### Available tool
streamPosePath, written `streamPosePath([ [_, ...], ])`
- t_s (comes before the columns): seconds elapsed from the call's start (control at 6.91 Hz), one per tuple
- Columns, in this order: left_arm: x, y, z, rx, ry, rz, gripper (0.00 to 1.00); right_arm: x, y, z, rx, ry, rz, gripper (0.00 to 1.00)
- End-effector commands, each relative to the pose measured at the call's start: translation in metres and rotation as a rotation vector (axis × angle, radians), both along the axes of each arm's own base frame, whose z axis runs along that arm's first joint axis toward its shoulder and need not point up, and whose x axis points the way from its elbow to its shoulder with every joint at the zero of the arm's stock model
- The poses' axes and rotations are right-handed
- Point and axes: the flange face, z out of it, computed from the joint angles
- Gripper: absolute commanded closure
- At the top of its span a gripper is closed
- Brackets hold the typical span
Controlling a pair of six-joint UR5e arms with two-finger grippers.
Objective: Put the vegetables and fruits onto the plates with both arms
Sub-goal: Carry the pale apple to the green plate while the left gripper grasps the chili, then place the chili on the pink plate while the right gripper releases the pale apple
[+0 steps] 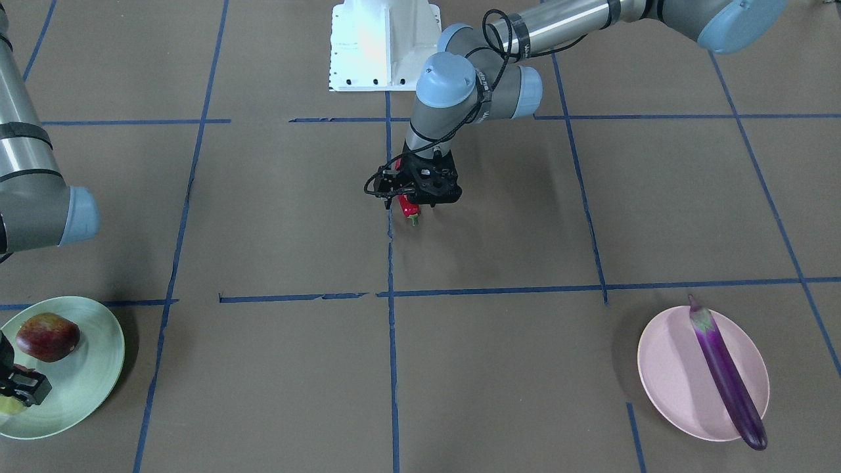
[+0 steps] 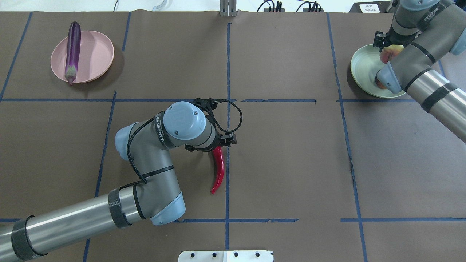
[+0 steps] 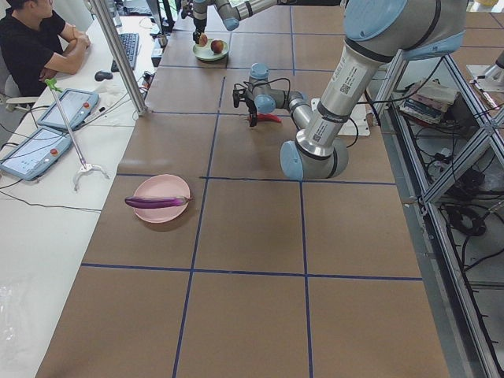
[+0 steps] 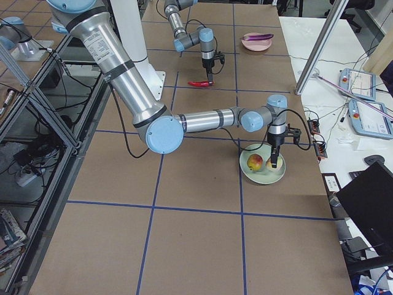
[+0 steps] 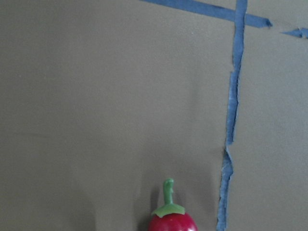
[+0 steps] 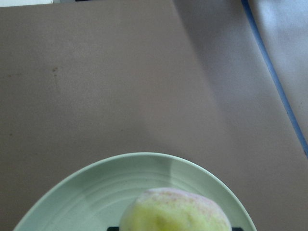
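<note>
A red chili (image 2: 218, 167) lies near the table's middle. My left gripper (image 2: 218, 143) stands over its stem end (image 5: 168, 202); the fingers are open and do not grip it yet. The purple eggplant (image 1: 726, 374) lies across the pink plate (image 1: 663, 368). The dark red fruit (image 1: 47, 336) sits on the mint green plate (image 1: 85, 368). My right gripper (image 1: 23, 387) is low over that plate, shut on the yellow-green fruit (image 6: 175, 211), which is on or just above the plate (image 6: 96, 192).
The white base block (image 1: 384, 46) stands at the robot's edge of the table. Blue tape lines (image 2: 227, 72) cross the brown tabletop. In the exterior left view a seated person (image 3: 35, 43) and tablets (image 3: 31, 150) are at a side desk.
</note>
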Motion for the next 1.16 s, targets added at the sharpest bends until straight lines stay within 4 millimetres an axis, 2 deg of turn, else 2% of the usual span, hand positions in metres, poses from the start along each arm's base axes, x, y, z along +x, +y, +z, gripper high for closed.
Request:
streamPosePath([
  [0.0, -0.001, 0.001, -0.009, -0.007, -0.013, 0.000, 0.98, -0.018, 0.006, -0.002, 0.010, 0.010, -0.021, 0.00],
  [0.14, -0.002, 0.001, -0.009, -0.004, -0.016, -0.006, 1.00, -0.020, 0.006, -0.006, 0.018, 0.007, -0.024, 0.00],
  [0.29, -0.006, 0.001, -0.016, -0.007, -0.023, -0.008, 1.00, -0.022, 0.003, -0.019, 0.037, -0.004, -0.027, 0.00],
  [0.43, -0.027, 0.002, -0.035, -0.002, -0.018, -0.018, 1.00, -0.022, 0.003, -0.047, 0.075, -0.034, -0.026, 0.00],
  [0.58, -0.069, -0.029, -0.048, 0.011, 0.005, -0.076, 1.00, -0.028, 0.008, -0.066, 0.097, -0.066, -0.031, 0.00],
  [0.72, -0.108, -0.064, -0.046, 0.012, 0.011, -0.145, 1.00, -0.032, 0.018, -0.096, 0.109, -0.145, -0.058, 0.00],
  [0.87, -0.145, -0.098, -0.019, -0.003, -0.017, -0.213, 1.00, -0.040, 0.032, -0.128, 0.088, -0.253, -0.042, 0.00],
  [1.01, -0.199, -0.147, 0.006, 0.014, -0.065, -0.284, 1.00, -0.040, 0.052, -0.153, 0.079, -0.331, -0.016, 0.00],
])
